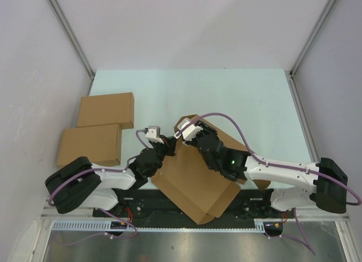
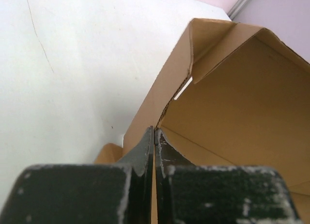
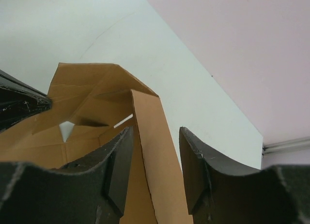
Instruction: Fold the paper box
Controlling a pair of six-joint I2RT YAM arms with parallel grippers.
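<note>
The paper box [image 1: 195, 177] lies half-formed in front of the arm bases, with its far walls raised. In the left wrist view my left gripper [image 2: 155, 133] is shut on the thin edge of a side wall of the paper box [image 2: 242, 103], whose brown inside opens to the right. My left gripper [image 1: 171, 145] sits at the box's far left corner in the top view. My right gripper [image 3: 156, 132] is open and straddles an upright flap [image 3: 152, 137]. That flap stands close to the left finger, with a gap to the right finger [image 3: 193, 156]. My right gripper [image 1: 188, 141] is just right of the left one.
Two finished flat brown boxes [image 1: 106, 110] [image 1: 90, 144] lie at the table's left side. The pale green table [image 1: 243, 98] stretches beyond the box. White walls with metal rails [image 1: 68, 30] close in the sides. A purple cable [image 1: 226, 121] arcs over the right arm.
</note>
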